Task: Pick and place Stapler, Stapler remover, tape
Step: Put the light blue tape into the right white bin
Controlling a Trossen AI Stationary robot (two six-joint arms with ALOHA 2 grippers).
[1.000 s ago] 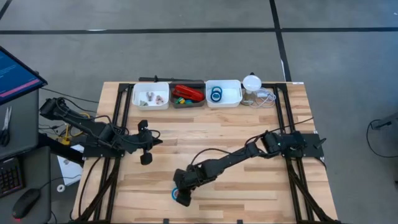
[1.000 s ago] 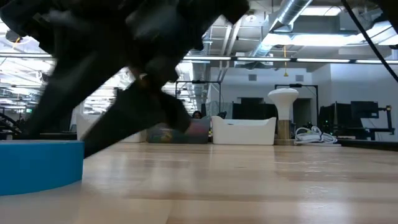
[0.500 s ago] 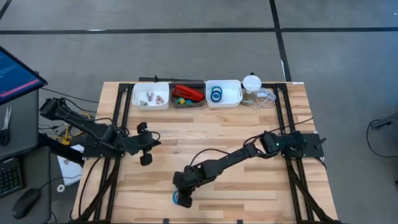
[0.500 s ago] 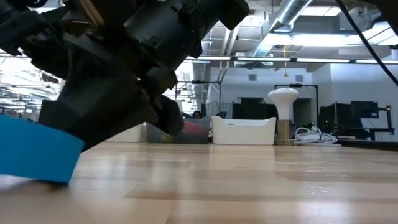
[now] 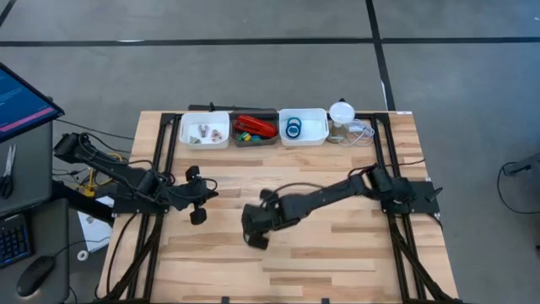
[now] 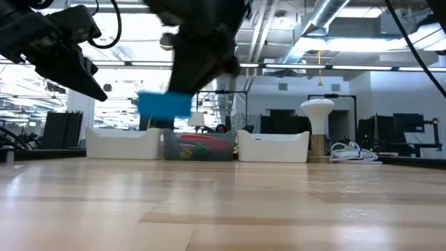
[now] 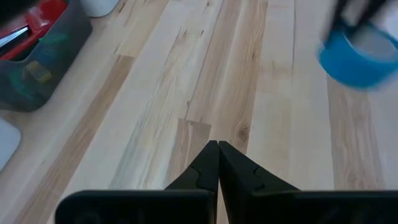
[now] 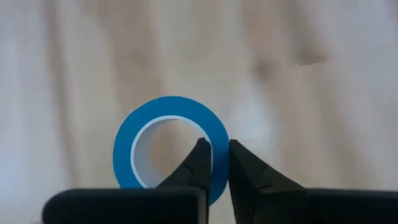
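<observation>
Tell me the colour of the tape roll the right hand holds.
Blue tape roll with a pale inner core, clearest in the right wrist view.

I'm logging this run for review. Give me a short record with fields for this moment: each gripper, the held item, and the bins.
right gripper: shut on the wall of a blue tape roll, lifted off the table
left gripper: shut, empty, over the table's left side
middle bin: red stapler
right white bin: more blue tape rolls
left white bin: small items, too small to tell
</observation>
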